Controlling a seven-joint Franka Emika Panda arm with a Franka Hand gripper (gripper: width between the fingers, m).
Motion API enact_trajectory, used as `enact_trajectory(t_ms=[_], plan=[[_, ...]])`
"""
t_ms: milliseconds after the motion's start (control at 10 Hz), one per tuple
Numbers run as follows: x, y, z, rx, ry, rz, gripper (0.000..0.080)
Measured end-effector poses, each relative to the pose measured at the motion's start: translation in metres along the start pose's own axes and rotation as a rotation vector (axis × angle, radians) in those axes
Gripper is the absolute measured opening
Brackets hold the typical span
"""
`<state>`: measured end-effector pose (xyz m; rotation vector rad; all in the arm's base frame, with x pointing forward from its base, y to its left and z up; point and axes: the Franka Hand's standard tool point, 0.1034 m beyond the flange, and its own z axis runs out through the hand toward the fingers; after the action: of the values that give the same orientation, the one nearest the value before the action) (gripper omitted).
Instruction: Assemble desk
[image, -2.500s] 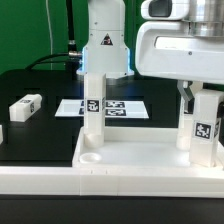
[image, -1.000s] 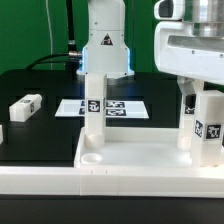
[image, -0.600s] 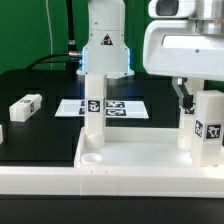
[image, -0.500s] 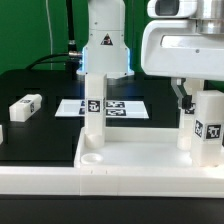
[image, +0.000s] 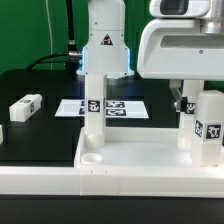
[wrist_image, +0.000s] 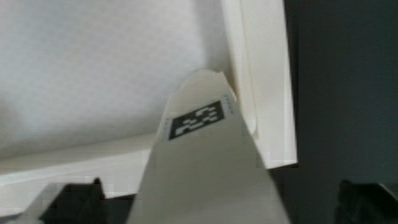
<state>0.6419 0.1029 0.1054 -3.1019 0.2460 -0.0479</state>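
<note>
Desk top (image: 140, 165): large white tray with raised rim, lying at the front of the black table (image: 40, 110), nearest the exterior camera.
Contents of tray: three square-section white legs stand upright in it. The rear left leg (image: 93, 108) rises at the far corner on the exterior view's left, tag facing the camera. The two right-hand legs stand one behind the other at the exterior view's right, also tagged. One round corner socket (image: 91, 157) at the near left shows unfilled.
Wrist view: a tagged leg (wrist_image: 205, 150) rises up the middle beside the tray rim (wrist_image: 267, 90) (which of the three legs it is cannot be told from that view alone).
Gripper (image: 188, 100): over the rear right-hand leg, jaws spread wide, dark fingers (wrist_image: 71, 200) visible at either side of the leg, gripping nothing.
Change since earlier frames: the arm's white housing has shifted slightly towards the exterior view's left over the last second; jaws wider than before; legs and tray unmoved.
Surroundings: a loose tagged leg (image: 25, 105) lies on its side on the table at the exterior view's left, well apart from the tray. The marker board (image: 120, 107) lies flat behind the tray, partly hidden by the rear left leg. The robot base (image: 103, 45) stands behind it.
Obstruction: the arm housing covers the top of the rear right-hand leg.
</note>
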Motion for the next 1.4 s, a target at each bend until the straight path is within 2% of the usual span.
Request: enact_trajectory(t_ms=[500,700,1000,1400], plan=[[0.0029,-0.0006,0.0019,-0.006,0.035,-0.119,0.0637],[0.0029,-0.0003,0.0022,-0.006,0.035,-0.119,0.0284],[0.003,-0.0001,0.0022,-0.006,0.035,-0.083,0.0288],[0.0043,0.004,0.002,0.009,0.033,0.232,0.0288]])
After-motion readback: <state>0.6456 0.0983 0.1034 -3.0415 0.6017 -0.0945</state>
